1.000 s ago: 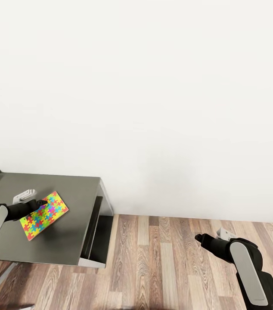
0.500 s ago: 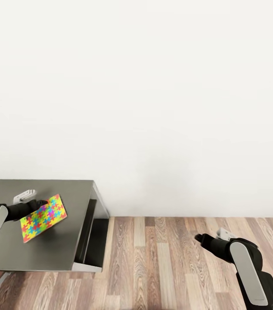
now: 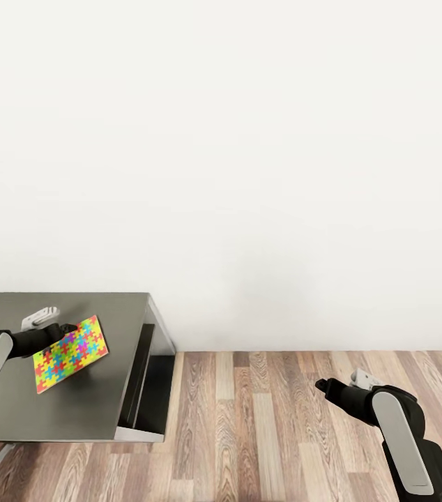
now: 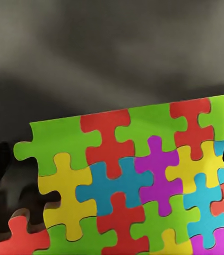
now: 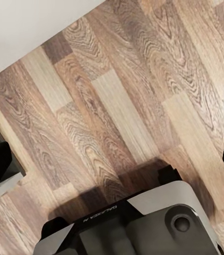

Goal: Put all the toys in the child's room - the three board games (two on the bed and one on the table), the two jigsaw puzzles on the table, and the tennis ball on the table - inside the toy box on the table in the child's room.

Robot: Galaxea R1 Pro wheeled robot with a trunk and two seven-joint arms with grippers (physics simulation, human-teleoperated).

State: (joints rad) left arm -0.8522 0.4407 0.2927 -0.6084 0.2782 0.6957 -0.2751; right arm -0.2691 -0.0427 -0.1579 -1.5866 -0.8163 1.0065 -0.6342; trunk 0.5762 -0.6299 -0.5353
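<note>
White wall, wood floor (image 3: 270, 418). Grey desk (image 3: 116, 328) at 8 o'clock; left gripper (image 3: 67, 328) pinching jigsaw puzzle (image 3: 70, 352). Right gripper (image 3: 323, 384) state unclear. Next: find toy box.

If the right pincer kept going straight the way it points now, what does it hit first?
Probably the wood floor: the right pincer aims down at bare planks, nothing between. Depth is unclear.

Home room, wood-plank floor (image 3: 270, 418), plain white wall (image 3: 249, 160), grey table (image 3: 109, 362)

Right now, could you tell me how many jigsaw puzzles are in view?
1: the multicoloured flat jigsaw puzzle in the left pincer, above the grey metal table. Others may be out of frame.
</note>
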